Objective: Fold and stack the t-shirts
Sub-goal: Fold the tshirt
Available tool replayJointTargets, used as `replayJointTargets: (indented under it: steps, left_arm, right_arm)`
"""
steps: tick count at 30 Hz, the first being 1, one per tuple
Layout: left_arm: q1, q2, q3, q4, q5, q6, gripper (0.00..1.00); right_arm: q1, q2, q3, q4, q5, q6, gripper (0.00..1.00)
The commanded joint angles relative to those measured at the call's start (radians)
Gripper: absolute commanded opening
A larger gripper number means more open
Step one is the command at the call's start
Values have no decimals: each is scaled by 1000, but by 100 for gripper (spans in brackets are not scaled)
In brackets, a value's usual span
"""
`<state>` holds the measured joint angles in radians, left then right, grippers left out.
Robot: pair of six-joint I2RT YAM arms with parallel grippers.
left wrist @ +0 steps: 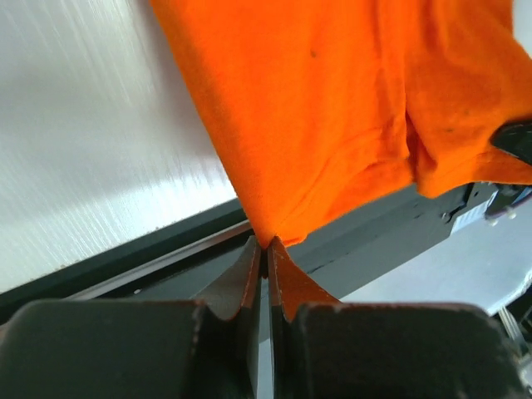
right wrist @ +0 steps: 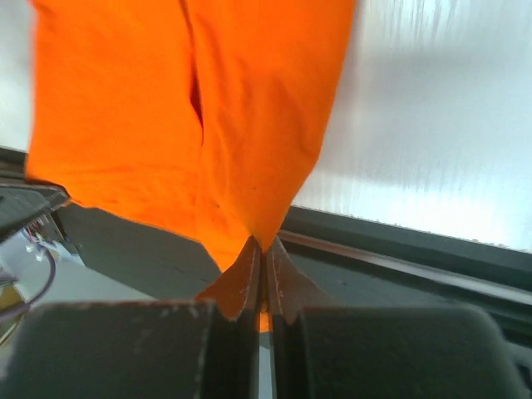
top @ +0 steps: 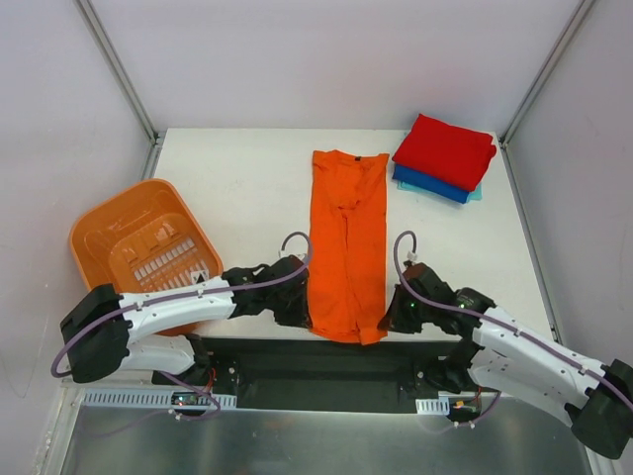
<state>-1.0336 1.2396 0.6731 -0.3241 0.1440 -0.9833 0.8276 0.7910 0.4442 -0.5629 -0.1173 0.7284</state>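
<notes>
A bright orange t-shirt (top: 346,242) lies folded lengthwise into a long strip down the middle of the table, its hem hanging over the near edge. My left gripper (top: 302,309) is shut on the hem's left corner (left wrist: 268,234). My right gripper (top: 389,319) is shut on the hem's right corner (right wrist: 262,237). At the back right sits a stack of folded t-shirts: a red one (top: 444,149) on top, a blue one (top: 431,185) under it, and a pale teal one (top: 477,192) showing at the bottom edge.
An orange plastic slotted basket (top: 138,252) stands at the table's left edge, beside the left arm. The dark frame rail (top: 316,371) runs along the near edge below the hanging hem.
</notes>
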Motion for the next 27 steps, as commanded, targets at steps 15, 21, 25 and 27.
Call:
replayJointTargets:
  steps: [15,21,25,27]
  left_arm:
    - [317,263,451,13,-104,241,0]
    - [395,402,589,19,-35,297,0]
    - [447,474,664,17,2,324,0]
    - [463,517,683,19,23,325,0]
  right_arm:
    - [-280,485,602,-29,210,-352,1]
    - [-372,688,749,-14,130,-400,1]
    - [-413,789,826,-9,82,-417,1]
    - [-429,839,863,-11,67,-422,1]
